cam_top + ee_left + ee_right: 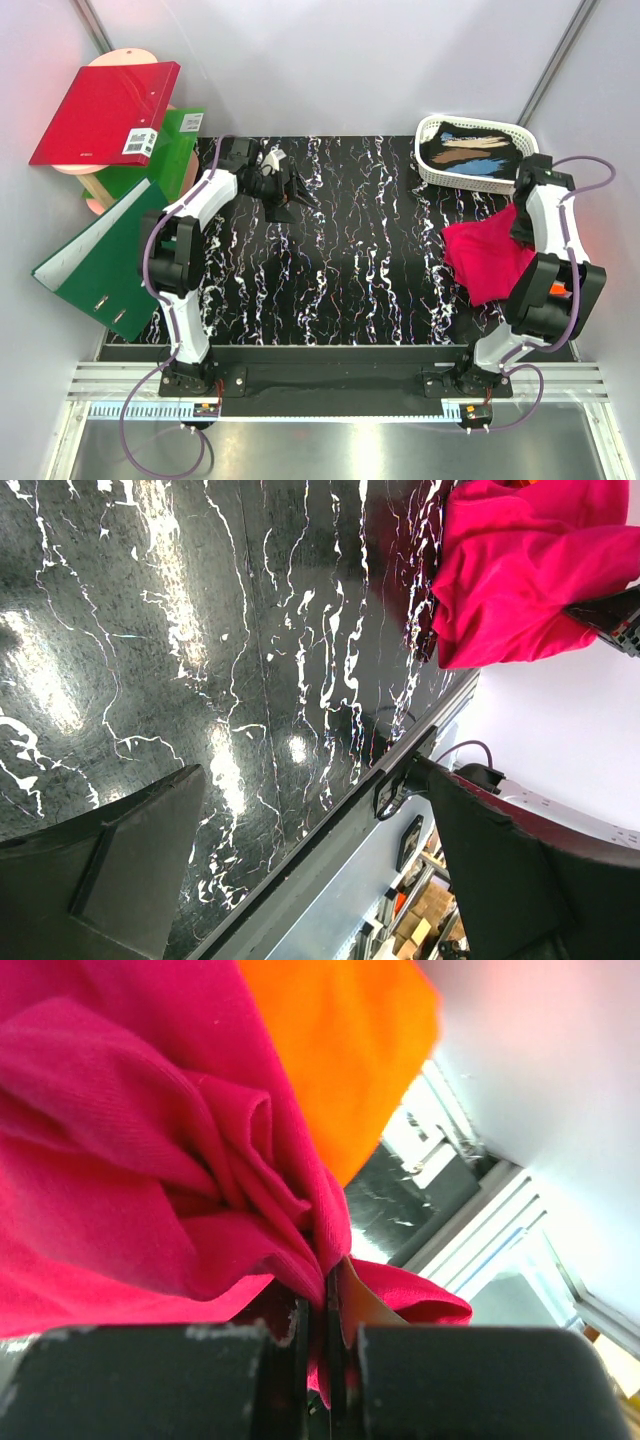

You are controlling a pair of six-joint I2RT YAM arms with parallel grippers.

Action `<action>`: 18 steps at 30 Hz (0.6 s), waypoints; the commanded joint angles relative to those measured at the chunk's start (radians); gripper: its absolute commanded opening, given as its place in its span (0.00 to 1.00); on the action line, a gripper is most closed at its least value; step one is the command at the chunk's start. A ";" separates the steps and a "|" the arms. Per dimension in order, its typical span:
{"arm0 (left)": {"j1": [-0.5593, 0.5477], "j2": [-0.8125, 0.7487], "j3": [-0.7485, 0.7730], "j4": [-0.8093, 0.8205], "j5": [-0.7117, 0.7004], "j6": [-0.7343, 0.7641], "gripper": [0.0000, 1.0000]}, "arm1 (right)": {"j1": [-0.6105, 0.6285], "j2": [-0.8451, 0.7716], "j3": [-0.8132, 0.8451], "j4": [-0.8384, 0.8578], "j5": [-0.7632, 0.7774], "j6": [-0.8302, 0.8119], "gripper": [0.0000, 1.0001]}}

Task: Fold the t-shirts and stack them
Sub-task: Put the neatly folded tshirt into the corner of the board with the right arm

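Top external view shows the right gripper point(328, 1295) pinched tight on the magenta t-shirt point(130, 1160), bunched well right of the empty, wide-open left gripper point(283, 193).

The right gripper point(328, 1312) has its jaws pinched together on a bunched fold of the magenta-pink t-shirt point(130, 1160), whose deep creases fill the left of the view. The orange t-shirt point(340, 1050) shows just behind it at the top. To the right, a strip of black worktop point(385, 1210) runs beside pale metal rails point(480, 1230).
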 commanded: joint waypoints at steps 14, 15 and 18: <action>-0.003 0.014 0.050 0.004 0.044 0.022 0.99 | -0.148 0.031 0.118 0.033 0.161 0.014 0.00; -0.003 0.014 0.050 0.004 0.042 0.024 0.99 | -0.154 0.036 0.129 0.035 0.168 0.013 0.00; -0.003 0.014 0.050 0.002 0.044 0.024 0.99 | -0.178 0.062 0.162 0.046 0.168 0.010 0.00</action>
